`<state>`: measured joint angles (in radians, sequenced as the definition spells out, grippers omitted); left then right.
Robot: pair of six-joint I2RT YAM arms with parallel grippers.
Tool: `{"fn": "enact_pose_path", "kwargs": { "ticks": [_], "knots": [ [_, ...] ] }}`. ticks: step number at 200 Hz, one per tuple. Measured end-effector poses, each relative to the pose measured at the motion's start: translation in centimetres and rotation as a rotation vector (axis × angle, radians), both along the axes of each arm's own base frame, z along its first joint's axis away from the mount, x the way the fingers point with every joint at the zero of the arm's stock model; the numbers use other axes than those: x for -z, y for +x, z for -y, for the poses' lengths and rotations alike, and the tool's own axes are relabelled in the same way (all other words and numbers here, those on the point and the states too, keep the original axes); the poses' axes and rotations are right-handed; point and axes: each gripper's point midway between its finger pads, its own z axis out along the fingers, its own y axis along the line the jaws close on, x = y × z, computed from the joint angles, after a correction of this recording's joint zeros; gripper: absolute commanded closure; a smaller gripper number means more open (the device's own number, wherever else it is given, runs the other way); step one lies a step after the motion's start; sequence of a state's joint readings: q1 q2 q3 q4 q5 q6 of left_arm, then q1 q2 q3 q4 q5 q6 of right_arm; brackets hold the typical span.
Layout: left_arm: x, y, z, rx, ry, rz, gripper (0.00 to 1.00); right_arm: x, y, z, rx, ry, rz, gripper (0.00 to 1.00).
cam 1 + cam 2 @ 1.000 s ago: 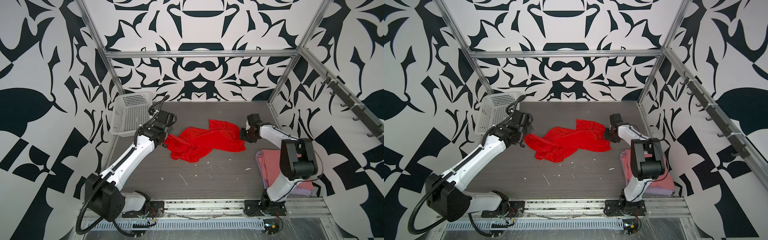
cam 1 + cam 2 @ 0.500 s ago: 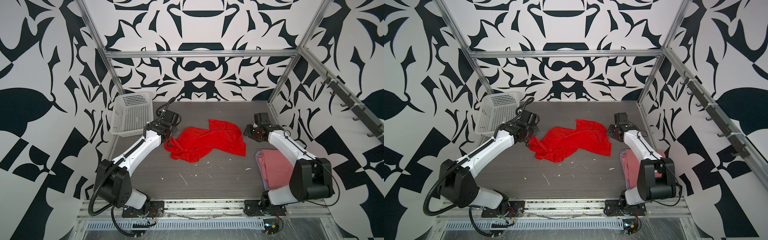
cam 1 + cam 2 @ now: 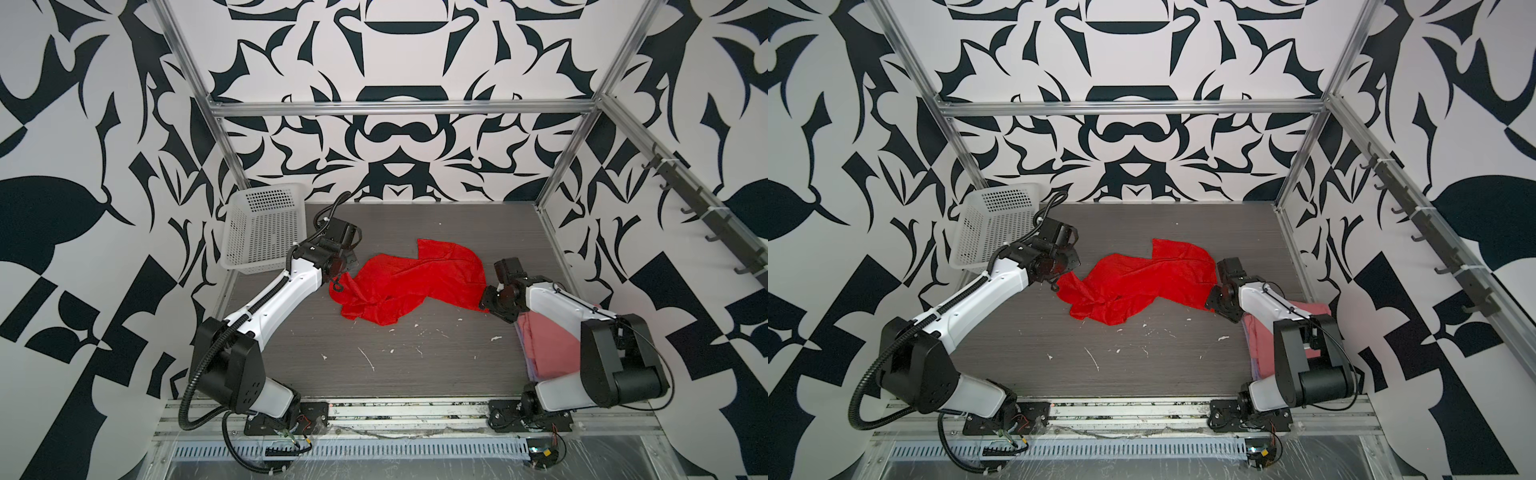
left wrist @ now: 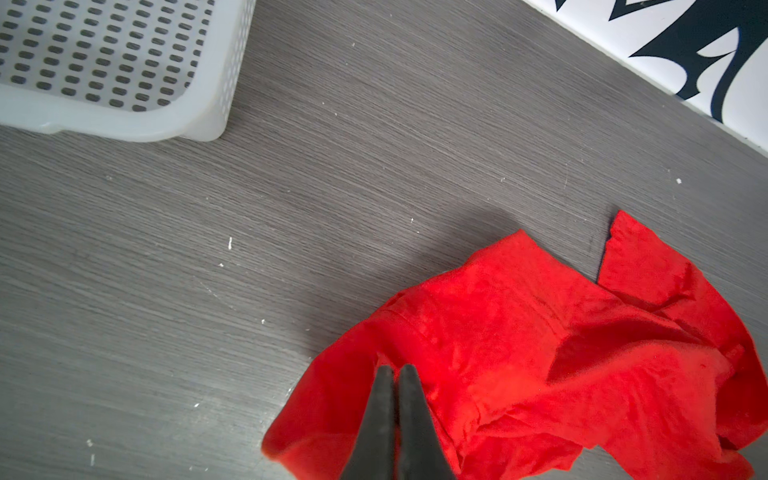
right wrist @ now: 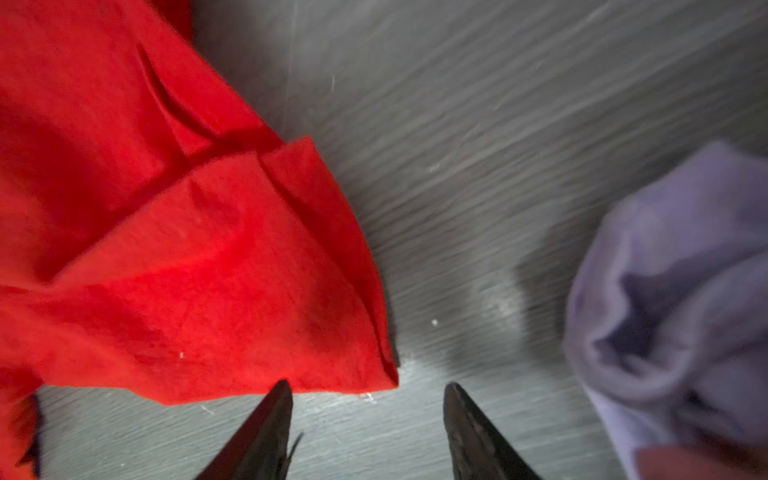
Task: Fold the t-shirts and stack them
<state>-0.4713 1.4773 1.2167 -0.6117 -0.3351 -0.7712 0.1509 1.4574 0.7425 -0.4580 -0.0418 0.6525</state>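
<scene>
**Asker:** If asked for risks, nearest first, where to begin?

**Describer:** With the folded stack at the near right: pink t-shirt [image 3: 548, 345] on top, lavender t-shirt [image 5: 665, 291] beneath, partly under the right arm. Could be dragged out of square by a low sweep of that arm.

**Asker:** And beyond that?

**Describer:** Right gripper [image 5: 368, 399], jaws apart and empty, tips low over the table [image 3: 395, 374], just beside a corner of the red t-shirt [image 3: 407, 278]. If closed from there, likely to catch only one layer of the doubled hem, or bare table. Further across, left gripper [image 4: 395, 368], fingers pressed together at the shirt's opposite edge; no telling of any cloth nipped between. If only lightly caught, apt to slip free on a pull and leave the shirt bunched mid-table.

**Asker:** Materials and shapes, same order?

**Describer:** Pink and lavender: soft cloth, laid as a flat rectangle, lavender end rumpled. Table: matte grey wood-grain, flecked with white chips. Red shirt: thin, matte, bright, crumpled into a lopsided spread with ridged folds, not yet folded. Farthest, back left: basket [image 3: 262, 232], rigid white plastic, walls pierced with rows of small slots, near the left gripper, clear of the shirt.
</scene>
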Motion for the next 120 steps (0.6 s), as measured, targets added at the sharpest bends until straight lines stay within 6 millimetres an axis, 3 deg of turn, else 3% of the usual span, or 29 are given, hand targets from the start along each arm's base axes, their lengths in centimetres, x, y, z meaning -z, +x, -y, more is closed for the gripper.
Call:
{"fn": "enact_pose_path", "kwargs": {
  "ticks": [69,120],
  "knots": [
    [-0.8,-0.8,-0.3,-0.017,-0.031,0.028,1.0,0.9,1.4,-0.3,0.019,-0.064,0.016,0.52],
    [-0.2,-1.4,-0.6,-0.036,-0.043,0.02,1.0,1.0,3.2,-0.1,0.043,-0.088,0.057,0.98]
  ]
}}
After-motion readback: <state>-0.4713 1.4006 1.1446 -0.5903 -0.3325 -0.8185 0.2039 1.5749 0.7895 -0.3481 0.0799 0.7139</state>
